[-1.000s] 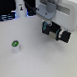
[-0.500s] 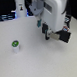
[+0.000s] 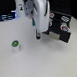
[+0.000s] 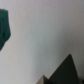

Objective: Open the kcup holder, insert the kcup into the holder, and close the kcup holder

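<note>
The kcup (image 3: 15,45), a small white pod with a green top, stands on the white table toward the exterior view's left. The black kcup holder (image 3: 59,29) sits at the exterior view's right; blur hides whether its tray is out. My gripper (image 3: 36,35) hangs low over the table between the two, nearer the holder, touching neither. Its fingers are too blurred to read. In the wrist view a green blur, likely part of my gripper (image 4: 4,27), sits at the picture's edge, and a dark wedge (image 4: 64,71) fills one corner.
Red-and-white pod lids (image 3: 63,19) show at the holder. Dark clutter (image 3: 5,17) lines the back of the table at the exterior view's left. The white table (image 3: 42,59) spreads in front of the gripper.
The arm has swung from over the holder toward the exterior view's left and come lower, bringing the gripper closer to the kcup. The kcup and holder have stayed in place.
</note>
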You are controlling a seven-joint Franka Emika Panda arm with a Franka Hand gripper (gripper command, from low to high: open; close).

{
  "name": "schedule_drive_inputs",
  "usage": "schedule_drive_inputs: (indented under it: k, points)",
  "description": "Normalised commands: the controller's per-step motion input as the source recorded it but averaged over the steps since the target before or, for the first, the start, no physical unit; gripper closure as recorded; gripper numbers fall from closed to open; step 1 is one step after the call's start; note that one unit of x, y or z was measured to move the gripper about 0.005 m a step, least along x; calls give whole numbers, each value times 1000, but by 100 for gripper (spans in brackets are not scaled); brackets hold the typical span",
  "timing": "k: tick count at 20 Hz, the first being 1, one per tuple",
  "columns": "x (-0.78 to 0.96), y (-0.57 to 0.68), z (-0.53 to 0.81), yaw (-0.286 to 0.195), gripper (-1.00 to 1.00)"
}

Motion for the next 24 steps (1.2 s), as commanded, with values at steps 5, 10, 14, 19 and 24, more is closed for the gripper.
schedule_drive_inputs:
  k: [5, 10, 14, 19, 24]
  points:
    - [-297, -527, -235, -258, -100]
    - [-387, -502, -326, -261, -100]
    - [-361, -504, -373, -265, -100]
    - [-245, -494, -451, -272, -100]
    - [-126, -487, -441, -277, -100]
